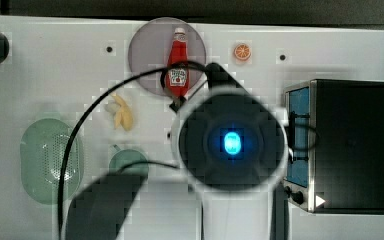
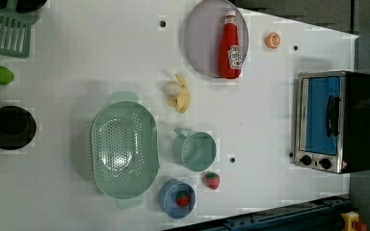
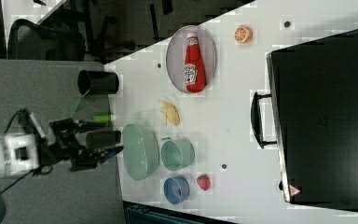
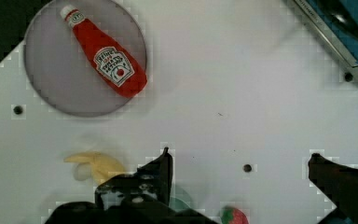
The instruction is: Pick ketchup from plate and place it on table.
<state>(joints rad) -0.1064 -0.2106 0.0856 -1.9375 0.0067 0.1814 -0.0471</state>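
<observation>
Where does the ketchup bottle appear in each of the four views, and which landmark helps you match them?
Top view: ketchup bottle upper centre, on the plate.
Left view: bottle top, right of centre.
Right view: bottle upper centre.
Wrist view: bottle lies diagonally on the plate.
Shared landmark: the peeled banana on the table beside the plate.

- The ketchup point(image 4: 103, 57) bottle, lying on the plate point(image 4: 56, 88), carries a white label with a dark border and a small red tomato mark near its lower edge; the lettering suggests a brand name, but I cannot read it for certain.
- The oven point(image 3: 324, 116) bears a small red triangular sign point(image 3: 294, 190) near one corner; its contents are illegible.
</observation>
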